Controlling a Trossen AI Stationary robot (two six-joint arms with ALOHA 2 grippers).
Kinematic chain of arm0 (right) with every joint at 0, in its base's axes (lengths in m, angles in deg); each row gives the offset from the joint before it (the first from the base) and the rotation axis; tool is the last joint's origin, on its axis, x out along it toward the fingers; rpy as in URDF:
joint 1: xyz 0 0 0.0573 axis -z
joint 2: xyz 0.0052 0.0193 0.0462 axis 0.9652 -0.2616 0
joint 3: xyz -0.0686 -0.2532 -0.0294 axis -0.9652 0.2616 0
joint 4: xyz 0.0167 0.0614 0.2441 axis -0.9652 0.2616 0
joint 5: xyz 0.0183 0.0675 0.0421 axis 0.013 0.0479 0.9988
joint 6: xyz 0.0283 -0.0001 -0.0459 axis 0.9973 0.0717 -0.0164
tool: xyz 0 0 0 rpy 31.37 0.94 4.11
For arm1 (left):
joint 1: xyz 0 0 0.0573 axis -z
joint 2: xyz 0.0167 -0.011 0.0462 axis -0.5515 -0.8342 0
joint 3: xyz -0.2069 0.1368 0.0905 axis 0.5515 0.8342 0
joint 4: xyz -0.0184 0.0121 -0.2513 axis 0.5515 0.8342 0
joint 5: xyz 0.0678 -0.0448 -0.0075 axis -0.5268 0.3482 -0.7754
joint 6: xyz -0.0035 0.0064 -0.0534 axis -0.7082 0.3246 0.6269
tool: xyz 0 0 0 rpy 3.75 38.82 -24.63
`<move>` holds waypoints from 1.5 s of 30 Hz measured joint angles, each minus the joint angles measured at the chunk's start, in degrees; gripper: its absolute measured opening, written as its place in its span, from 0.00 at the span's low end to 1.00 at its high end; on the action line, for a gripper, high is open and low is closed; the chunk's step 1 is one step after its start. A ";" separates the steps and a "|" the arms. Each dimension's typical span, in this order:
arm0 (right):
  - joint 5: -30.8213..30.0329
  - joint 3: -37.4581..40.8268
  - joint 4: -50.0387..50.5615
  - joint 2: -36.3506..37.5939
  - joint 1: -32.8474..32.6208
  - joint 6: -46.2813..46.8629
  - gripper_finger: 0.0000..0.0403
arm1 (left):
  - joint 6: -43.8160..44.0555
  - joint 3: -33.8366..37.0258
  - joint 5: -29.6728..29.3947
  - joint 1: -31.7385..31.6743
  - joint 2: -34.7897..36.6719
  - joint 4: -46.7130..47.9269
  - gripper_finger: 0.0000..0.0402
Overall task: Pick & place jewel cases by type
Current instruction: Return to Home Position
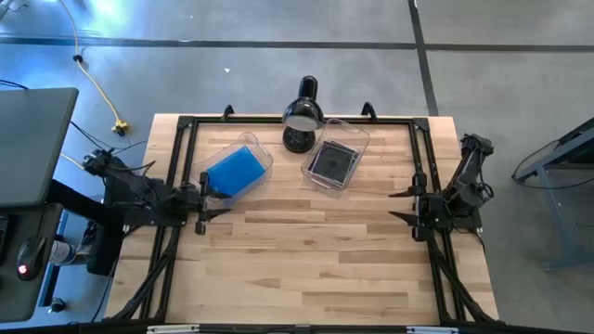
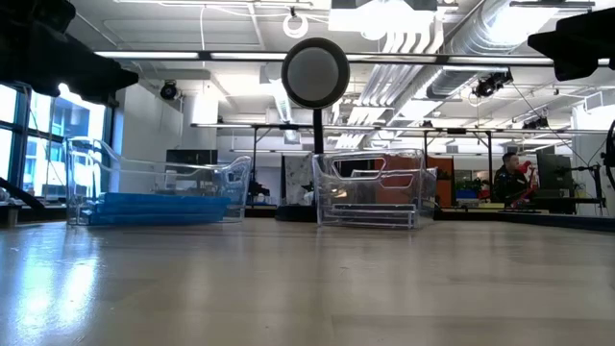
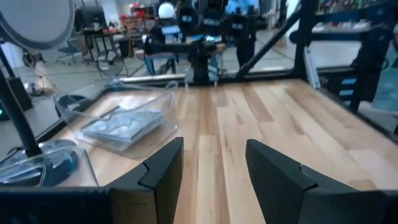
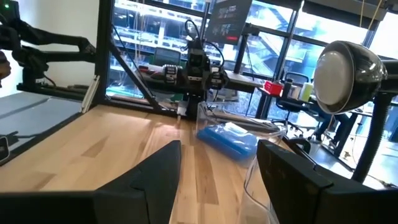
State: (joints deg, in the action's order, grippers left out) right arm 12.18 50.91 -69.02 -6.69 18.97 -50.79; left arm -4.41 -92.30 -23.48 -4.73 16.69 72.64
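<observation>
Jewel cases (image 1: 234, 171) look sorted, you'll see: blue ones (image 2: 154, 207) in the left bin (image 1: 264, 158), dark ones (image 1: 332, 161) in the right bin (image 1: 362, 139), so left end effector (image 1: 223, 202) and right end effector (image 1: 397, 205) hang spread and empty at opposite bench (image 1: 316, 269) edges, clear of both.

We see the blue jewel cases (image 1: 237, 170) lying flat as a low stack in the left clear tub (image 1: 263, 151), set askew to the table edge. We see the dark grey jewel cases (image 1: 332, 160) stacked flat in the right clear tub (image 1: 360, 133), just beside it; neither stack's count is legible.
</observation>
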 joint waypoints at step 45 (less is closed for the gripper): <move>15.63 3.72 -7.26 -0.41 21.12 7.32 0.52 | -3.06 0.09 -0.49 0.13 -0.16 -0.20 0.43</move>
State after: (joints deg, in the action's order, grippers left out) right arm 27.81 54.62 -76.28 -7.11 40.09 -43.47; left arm -7.47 -92.22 -23.97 -4.60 16.53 72.44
